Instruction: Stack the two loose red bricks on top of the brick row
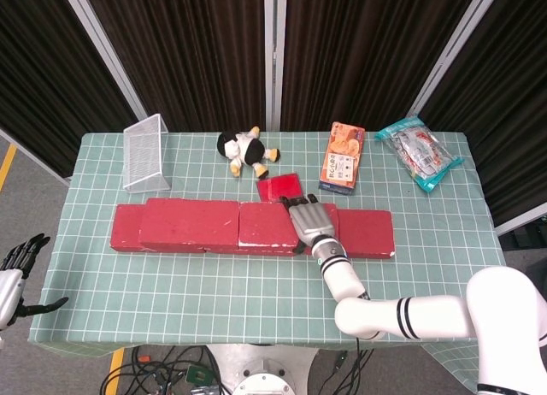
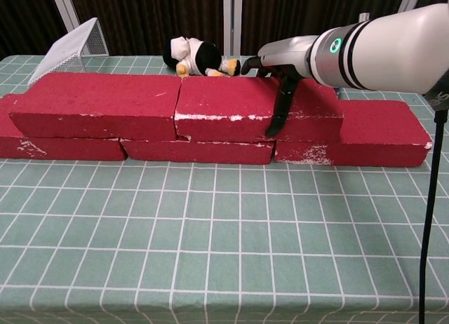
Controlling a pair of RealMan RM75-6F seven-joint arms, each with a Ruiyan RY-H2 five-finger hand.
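Note:
The brick row (image 1: 367, 234) runs across the middle of the green gridded table (image 1: 256, 301). Two red bricks lie on top of it: a left one (image 1: 190, 222) (image 2: 98, 103) and a right one (image 1: 269, 224) (image 2: 224, 103), end to end. My right hand (image 1: 308, 221) (image 2: 280, 68) grips the right upper brick, with fingers over its top to the back edge and the thumb down its front face. A smaller red block (image 1: 279, 187) lies just behind the row. My left hand (image 1: 15, 271) hangs off the table's left front corner, holding nothing, fingers apart.
Behind the row stand a white mesh basket (image 1: 145, 153) (image 2: 70, 47), a black-and-white plush toy (image 1: 245, 150) (image 2: 196, 55), an orange box (image 1: 344, 158) and a clear snack bag (image 1: 419, 153). Bare gridded mat lies in front of the row.

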